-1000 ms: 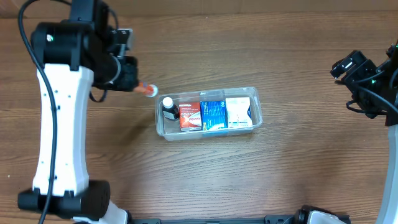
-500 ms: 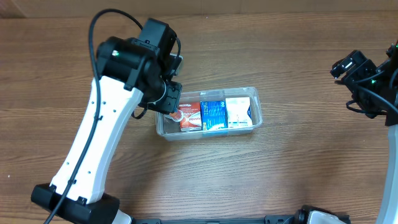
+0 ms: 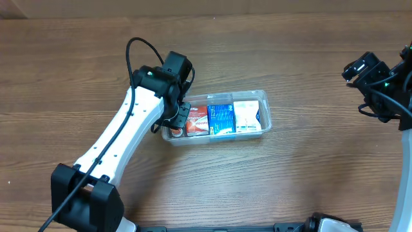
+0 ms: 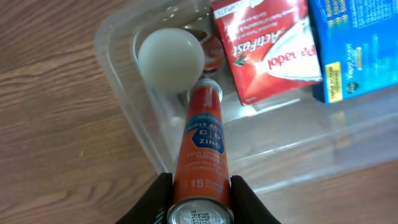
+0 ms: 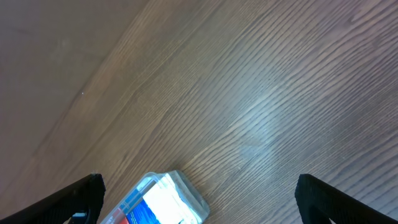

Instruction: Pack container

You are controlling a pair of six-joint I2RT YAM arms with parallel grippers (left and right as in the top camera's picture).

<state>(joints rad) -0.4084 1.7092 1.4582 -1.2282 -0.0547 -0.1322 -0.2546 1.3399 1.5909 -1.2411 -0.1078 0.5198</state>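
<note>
We have the left gripper (image 4: 199, 190) clamped on an orange tube (image 4: 202, 140), its tip inside the left end of the container (image 3: 265, 98), just beside a white-capped bottle (image 4: 171, 60). The container sits midway between the table's (image 3: 290, 180) left and right edges, with a red box (image 4: 267, 50) and a blue box (image 4: 354, 43) inside. The right gripper (image 5: 199, 196) is spread wide and empty, near the right edge.

Wears white shells between black joints on both arms.
Carries one long white link on the left arm (image 3: 119, 142), capped by black elbow and wrist housings; trails a thin black cable (image 3: 131, 57) looping by that wrist. Shows a black wrist with loose black wires on the right arm (image 3: 376, 80), a white link below, and matte black fingers (image 4: 154, 200).
</note>
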